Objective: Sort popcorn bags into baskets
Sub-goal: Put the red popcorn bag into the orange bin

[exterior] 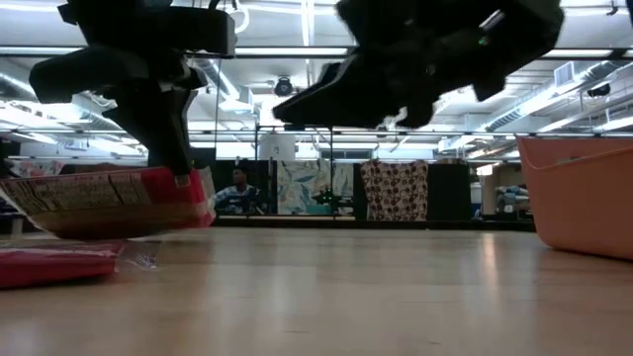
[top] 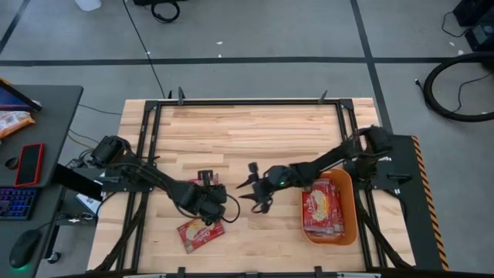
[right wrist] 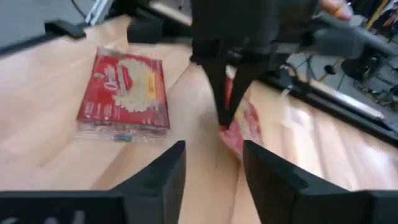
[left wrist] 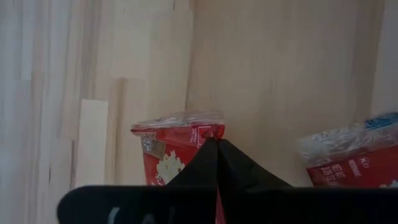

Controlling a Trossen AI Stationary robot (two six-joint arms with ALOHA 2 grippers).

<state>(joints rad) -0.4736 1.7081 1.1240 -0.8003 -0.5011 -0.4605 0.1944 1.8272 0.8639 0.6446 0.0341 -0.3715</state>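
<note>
My left gripper (top: pixel 214 210) points down over the table's near middle and is shut on a red popcorn bag (exterior: pixel 109 203) with a clear crimped edge. A second red bag (top: pixel 197 235) lies flat on the wood just below and beside it. My right gripper (top: pixel 248 185) hovers open a little to the right, facing the left gripper, and holds nothing; its own view shows its fingers (right wrist: pixel 214 158) spread. The orange basket (top: pixel 351 205) stands at the table's right near side with several red bags (top: pixel 320 205) lying inside. My left gripper (left wrist: pixel 217 144) pinches the red bag between its two fingers at the crimped end edge (left wrist: pixel 200 132), coming from above and pointing down. The bag is lifted clear of the wood, roughly level, reaching out to one side of the fingers (exterior: pixel 181 176) above the lying bag (exterior: pixel 49 262).
Bare wood spreads across the far half of the table (top: pixel 247 127). A dark frame rail (top: pixel 247 101) runs round the table's edges. A side desk (top: pixel 38 108) with a keyboard, a phone and an orange-and-white snack bag (top: pixel 14 122) stands off the table's left.
</note>
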